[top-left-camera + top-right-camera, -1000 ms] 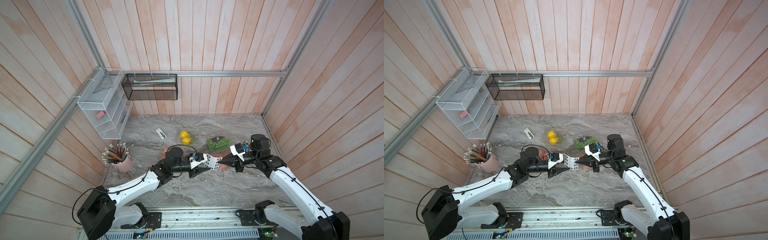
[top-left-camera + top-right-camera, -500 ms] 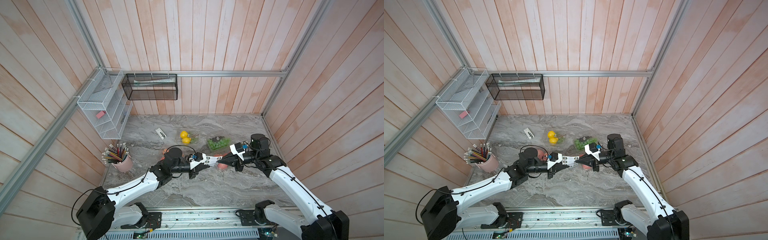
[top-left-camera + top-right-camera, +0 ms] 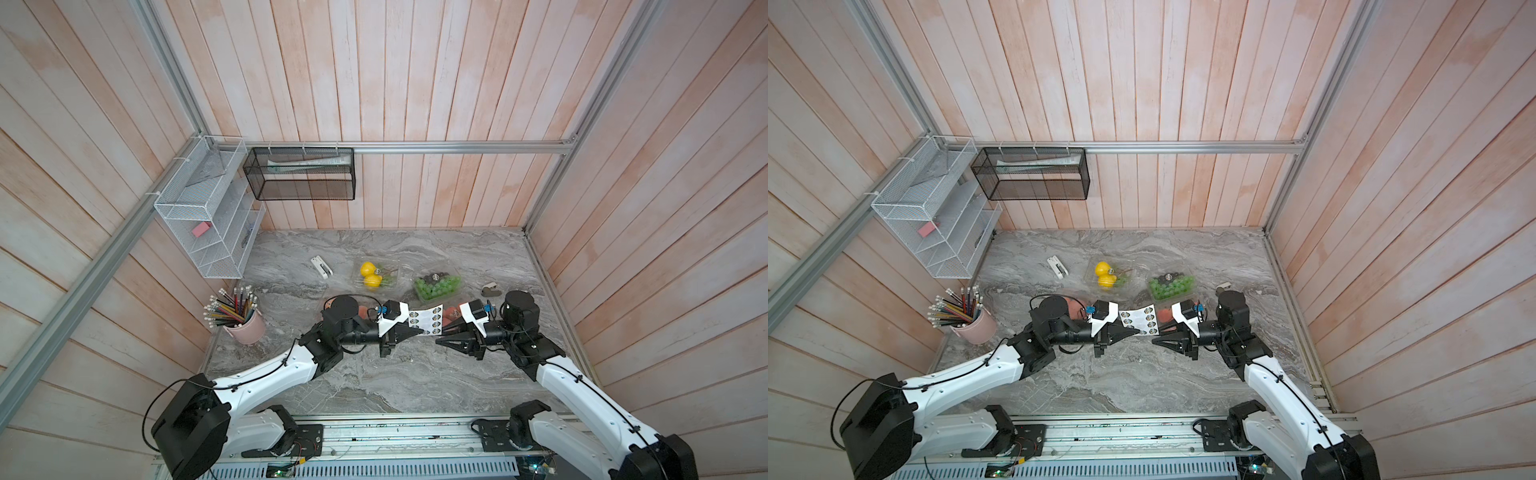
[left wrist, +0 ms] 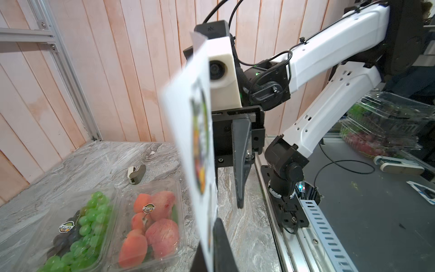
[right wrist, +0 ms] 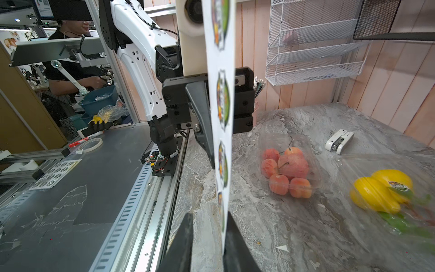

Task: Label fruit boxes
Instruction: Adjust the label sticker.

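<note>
**Labelling progress:** three of the four boxes appeared labelled and one was outstanding.

1. Left red-orange fruit box point(image 5: 289, 169) – stood on the marble tabletop point(image 3: 374, 374) at the left of the group, partly under the left arm in both top views. The right wrist view showed no label on its lid. Judged not yet done.
2. Yellow fruit box point(image 3: 376, 275) – stood farther back, left of centre. A round label point(image 5: 397, 186) sat on the lid. Done.
3. Left gripper point(image 3: 422, 331) – its fingers were clenched on the left end of the sticker sheet point(image 3: 424, 320). The sheet was held in the air between the two arms, with several stickers on it.
4. Grape box point(image 3: 438, 286) – stood farther back, right of centre. It carried a label point(image 4: 66, 227) on the lid. Done.
5. Right red-orange fruit box point(image 4: 150, 226) – stood just beside the grape box, on its near side. It carried a label point(image 4: 148, 208) on the lid. Done.
6. Right gripper point(image 3: 439, 336) – its fingers were parted, with the right end of the sheet standing between them. As far as the right wrist view showed, the sheet was not pinched. What was left was probably to peel one sticker off and press it onto item 1.
</note>
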